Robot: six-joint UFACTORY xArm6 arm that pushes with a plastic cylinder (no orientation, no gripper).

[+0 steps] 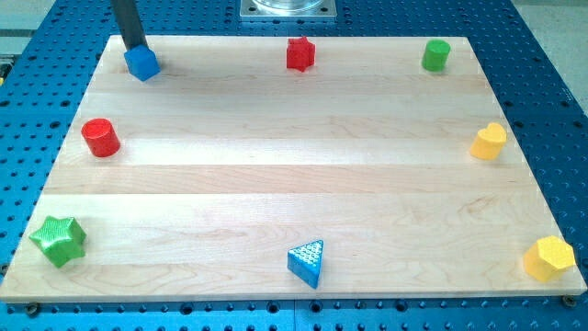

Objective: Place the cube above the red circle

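Observation:
The blue cube (142, 62) sits near the board's top left corner. My tip (135, 46) rests right at the cube's top edge, touching or nearly touching it from the view's top. The red circle, a short red cylinder (100, 137), stands at the left edge, below the cube and slightly to its left, about a quarter of the board's depth away.
A red star (299, 53) is at top centre, a green cylinder (435, 55) at top right. A yellow heart-like block (490, 142) is at the right edge, a yellow hexagon (549, 257) at bottom right, a blue triangle (307, 261) at bottom centre, a green star (59, 241) at bottom left.

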